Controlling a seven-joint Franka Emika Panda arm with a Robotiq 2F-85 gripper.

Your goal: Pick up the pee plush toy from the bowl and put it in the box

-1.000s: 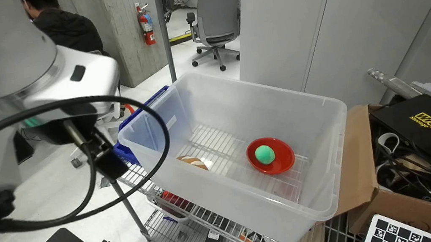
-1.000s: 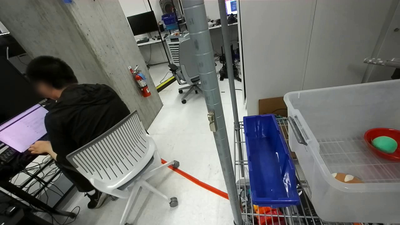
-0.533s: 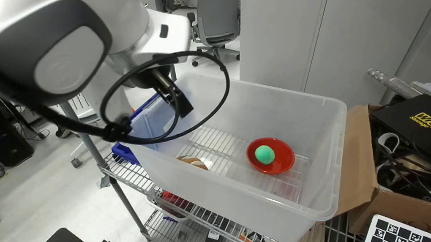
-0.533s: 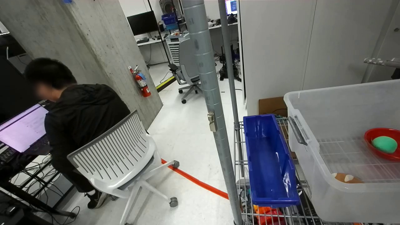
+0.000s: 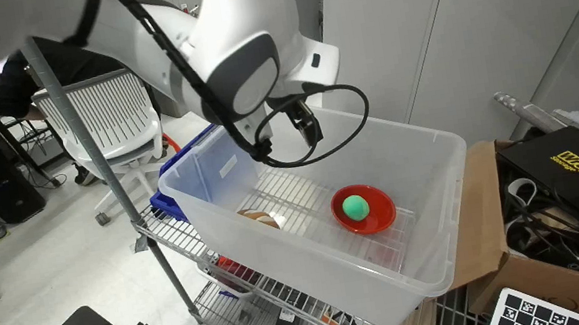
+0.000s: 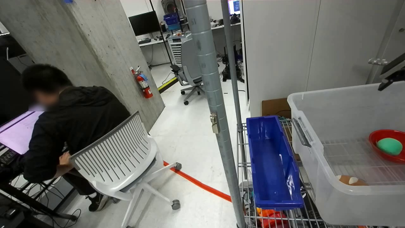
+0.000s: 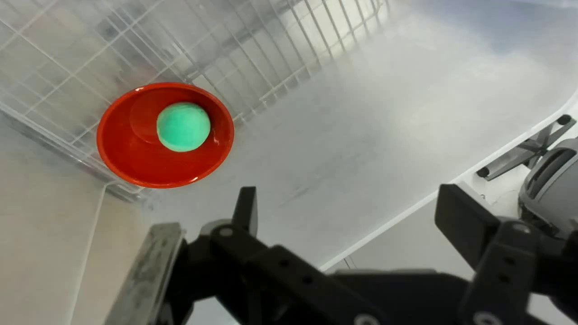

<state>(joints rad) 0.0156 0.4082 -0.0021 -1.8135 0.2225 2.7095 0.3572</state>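
The green toy [image 7: 183,127] sits in the red bowl [image 7: 140,155], upper left in the wrist view; the translucent bin [image 6: 364,204] holds these plus 1 brown-and-white item [image 6: 351,180]; the gripper [image 7: 350,210] gapes wide, empty.

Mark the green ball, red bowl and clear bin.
Green ball [image 7: 183,127]: wrist view, middle of its camera-facing side.
Red bowl [image 7: 146,160]: wrist view, bare inner surface.
Clear bin [image 5: 311,268]: in an exterior view, outside of its near long wall.

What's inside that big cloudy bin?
Inside the bin sit a red bowl holding a green ball, and a brown-and-white item. The bin's near wall hides part of that item in both exterior views; the ball covers some of the bowl.
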